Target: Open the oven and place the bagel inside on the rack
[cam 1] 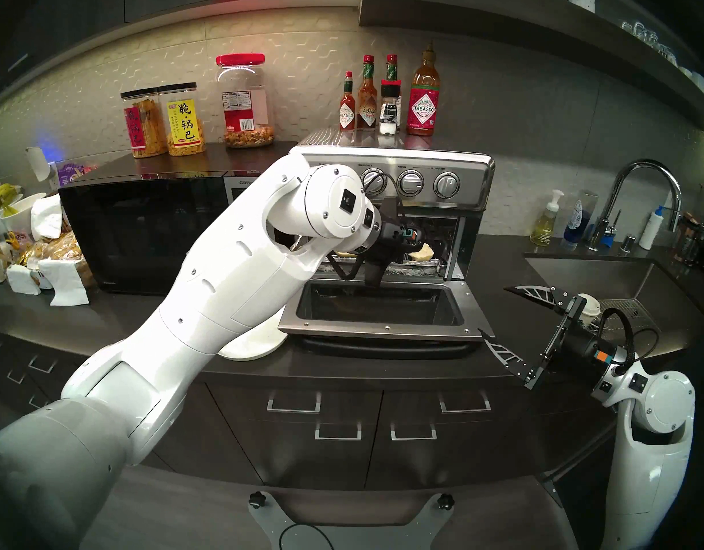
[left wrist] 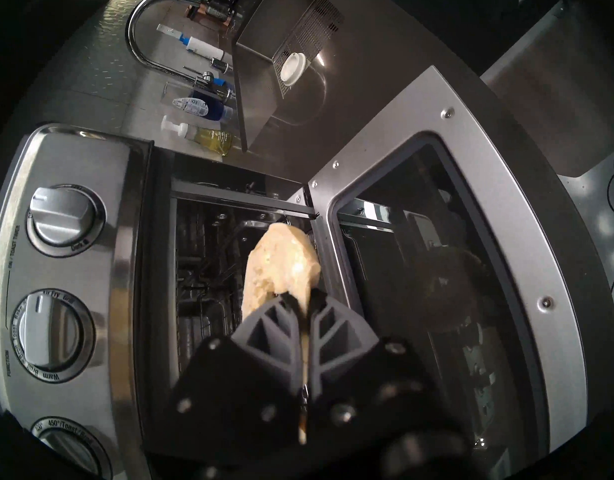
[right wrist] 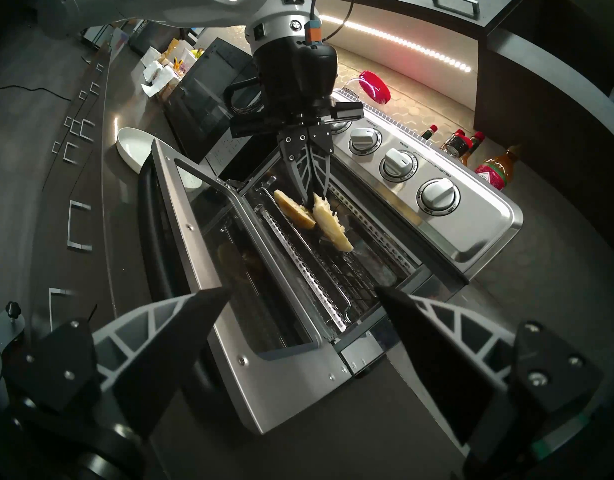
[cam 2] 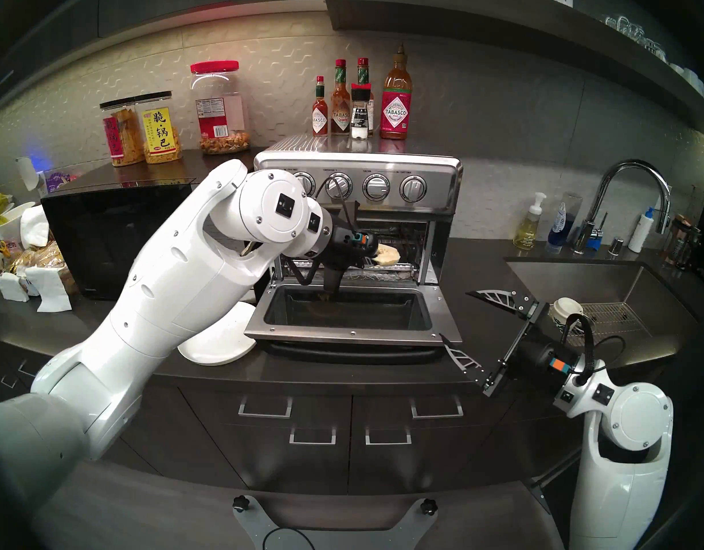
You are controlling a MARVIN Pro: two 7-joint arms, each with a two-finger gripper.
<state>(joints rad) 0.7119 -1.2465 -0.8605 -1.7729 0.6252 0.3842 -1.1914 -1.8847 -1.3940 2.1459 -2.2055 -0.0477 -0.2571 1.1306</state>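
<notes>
Here the oven (cam 1: 394,204) stands on the counter (cam 1: 382,370) with its door (cam 1: 378,311) folded down flat. In the head views the left arm hides most of the cavity; only a sliver of pale bagel shows past the wrist, so they cannot settle how it is held. The left wrist view does: the left gripper (left wrist: 300,301) is clamped on the edge of one bagel half (left wrist: 281,264), which hangs just inside the mouth of the cavity, near the door hinge.

The right wrist view adds what the others miss. A second half (right wrist: 293,209) already lies inside on the rack (right wrist: 336,261), touching or just beside the held half (right wrist: 331,223), which tilts steeply from the fingertips (right wrist: 316,188) down toward the wire rods. Whether its lower edge rests on the rack I cannot tell.

The right gripper (cam 1: 501,311) hovers off the door's right corner, its fingers spread wide and holding nothing; both head views show this, and its own camera looks between them at the door.

The head views show the setting: a white plate (cam 2: 215,339) on the counter left of the door, the microwave (cam 1: 144,227) beside the oven, sauce bottles (cam 1: 386,100) on its top, and the sink (cam 1: 620,283) to the right.
</notes>
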